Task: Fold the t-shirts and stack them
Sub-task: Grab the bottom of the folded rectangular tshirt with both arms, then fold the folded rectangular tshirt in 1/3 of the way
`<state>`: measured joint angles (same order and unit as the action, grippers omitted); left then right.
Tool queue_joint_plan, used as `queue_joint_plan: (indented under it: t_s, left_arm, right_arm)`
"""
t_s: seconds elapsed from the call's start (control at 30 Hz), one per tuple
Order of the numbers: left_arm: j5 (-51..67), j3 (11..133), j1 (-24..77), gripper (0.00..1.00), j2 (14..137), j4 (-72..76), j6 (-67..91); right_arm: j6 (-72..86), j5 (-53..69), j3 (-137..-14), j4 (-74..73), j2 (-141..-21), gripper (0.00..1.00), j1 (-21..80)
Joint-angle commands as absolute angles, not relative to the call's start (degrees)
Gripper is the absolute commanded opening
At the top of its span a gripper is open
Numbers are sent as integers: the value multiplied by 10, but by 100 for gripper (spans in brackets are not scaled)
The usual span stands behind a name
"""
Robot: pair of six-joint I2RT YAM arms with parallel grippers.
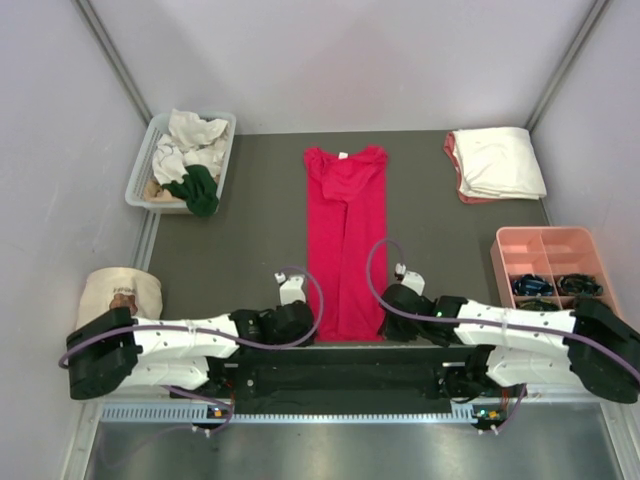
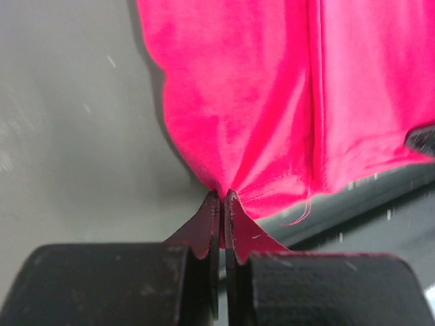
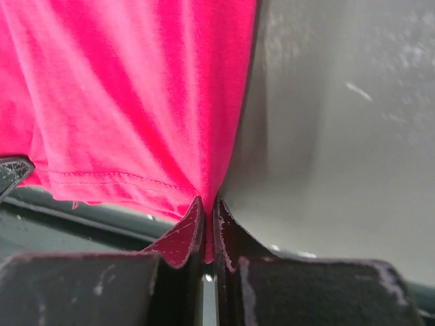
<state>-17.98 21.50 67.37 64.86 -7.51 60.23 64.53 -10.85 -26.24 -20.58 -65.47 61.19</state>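
No readable text anywhere. The red t-shirt (image 1: 345,240) has a small white neck label (image 1: 341,155) at its collar, far too small to read. The beige bag (image 1: 118,292) at the left edge carries a small dark mark, too blurred to read.

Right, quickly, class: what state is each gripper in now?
Left gripper: closed, pinching the red t-shirt at its hem.
Right gripper: closed, pinching the same hem.
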Motion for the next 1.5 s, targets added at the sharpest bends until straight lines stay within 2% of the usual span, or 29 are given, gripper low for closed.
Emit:
queue_joint_plan:
  t_s: [0.0,0.17,0.3,0.5,0.63,0.8,0.9,1.1,1.47]
  left_arm:
    - [-136,221,700,0,619,-174,597]
    - [-134,240,789,0,609,-223,646]
    - [-171,313,848,0,625,-270,650]
    - [-362,418,848,0,603,-328,571]
    - [-409,431,772,0,596,-317,499]
    - [-344,388,638,0,593,-180,420]
    - [-331,393,589,0,626,-149,382]
    - [-291,434,537,0,720,-60,327]
    - [-251,535,477,0,866,-8,263]
  right_arm:
    - [647,-130,-260,-320,-611,0,646]
    - [681,-147,-286,-386,-619,0,707]
    - [718,-195,-332,-462,-616,0,746]
    - [749,-338,-398,-536,-534,0,742]
    - [722,-378,-434,-527,-533,0,688]
    - [612,-367,-438,-433,-565,0,605]
    - [545,-340,-444,-361,-591,0,543]
    - [447,-279,-472,-230,-695,0,454]
    - [369,-204,-585,-146,-861,0,374]
